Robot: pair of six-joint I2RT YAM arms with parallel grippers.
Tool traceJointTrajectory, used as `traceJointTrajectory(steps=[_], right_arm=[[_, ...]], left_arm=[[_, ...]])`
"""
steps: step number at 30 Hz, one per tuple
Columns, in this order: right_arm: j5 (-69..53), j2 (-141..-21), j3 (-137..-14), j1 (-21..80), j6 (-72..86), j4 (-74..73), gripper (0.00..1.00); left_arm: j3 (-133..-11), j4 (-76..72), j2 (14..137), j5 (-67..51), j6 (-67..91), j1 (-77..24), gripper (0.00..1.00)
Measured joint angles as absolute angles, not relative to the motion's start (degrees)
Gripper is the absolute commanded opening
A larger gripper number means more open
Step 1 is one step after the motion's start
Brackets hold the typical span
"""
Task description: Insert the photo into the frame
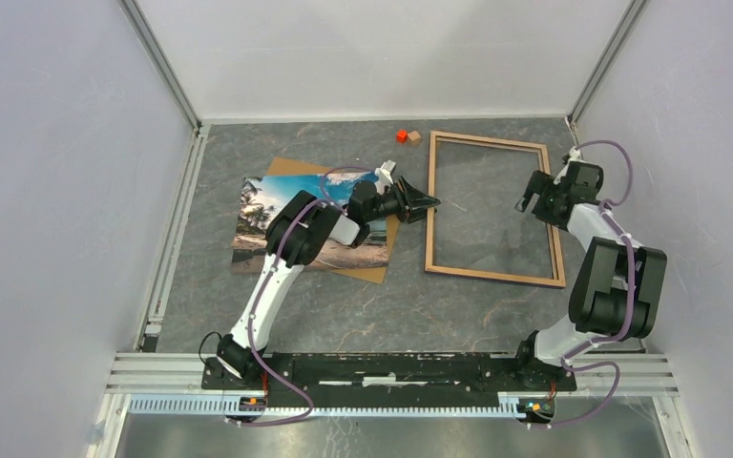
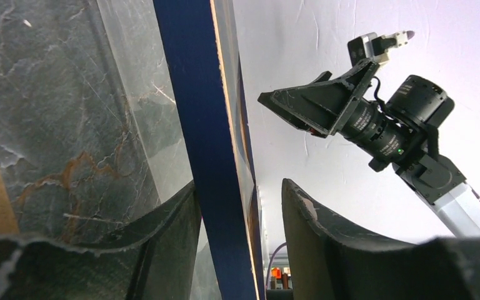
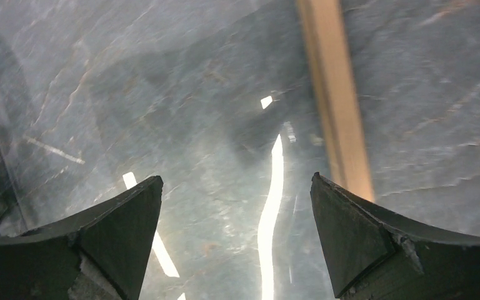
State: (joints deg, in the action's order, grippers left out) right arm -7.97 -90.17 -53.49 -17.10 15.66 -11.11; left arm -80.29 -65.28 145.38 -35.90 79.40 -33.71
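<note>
The frame [image 1: 492, 276] lies in the right half of the tabletop [image 1: 344, 315]. Its light wood face is up, its long rails run from near to far, and its far rail is close to the far edge. The grey surface shows through the pane.

The left hand [image 1: 420, 203] reaches across from the left and meets the middle of the frame's left rail. In the left wrist view that rail, dark blue on the side facing the camera, passes between the two fingers [image 2: 162, 237]. The hand is part open around the rail. One finger sits right against the blue face, though actual contact is hard to judge. A narrow gap shows between the rail and the other finger, so the rail is straddled, not clamped.

The right hand [image 1: 532, 194] hangs over the pane, just inside the frame's right rail and about midway along it. Its fingers are spread wide with nothing between them. Its own camera shows the pane below and the wood rail beyond one fingertip.

The photo [image 1: 260, 205] lies face up left of centre on a brown board [image 1: 372, 271], partly covered by the left arm and a short way left of the frame.

A small red block [image 1: 402, 135] and a wood-coloured block [image 1: 414, 137] sit side by side near the far edge, just beyond the frame's far left corner.
</note>
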Motion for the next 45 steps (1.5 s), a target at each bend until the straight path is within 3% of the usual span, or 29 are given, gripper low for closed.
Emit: traceJointTrajectory(steps=[11,21,28,33,35,37,42,45], right_arm=[[-13.58,-86.06,-53.41,-11.16,16.10,-12.36,0.94],[-21.93,-69.58,-43.16,8.34,12.19,-16.14,0.93],[-16.69,-67.48,-39.11,16.93,12.40,-17.58,0.85],[-12.97,-67.42,-37.26,20.23,15.55,-14.68,0.73],[-11.77,-67.22,-35.83,20.78,17.54,-12.97,0.59],[-11.00,-66.76,-34.37,20.80,19.40,-11.42,0.36],[-7.40,-64.20,-30.57,20.60,24.36,-9.65,0.00],[-5.72,-62.39,-30.37,20.88,24.16,-9.15,0.00]], left_arm=[[-79.22,-66.08,141.88,-36.12,77.65,-35.14,0.52],[-79.18,-61.87,139.65,-35.90,77.36,-38.20,0.50],[-76.25,-58.63,136.05,-34.59,76.71,-38.46,0.50],[-75.57,-55.61,133.69,-33.85,75.61,-39.11,0.50],[-75.55,-55.37,133.14,-33.47,75.57,-39.40,0.52],[-75.55,-54.83,132.75,-33.26,75.53,-39.66,0.56],[-72.86,-50.70,129.60,-33.08,73.28,-39.83,0.74],[-69.34,-49.21,125.78,-33.12,71.85,-39.22,0.78]])
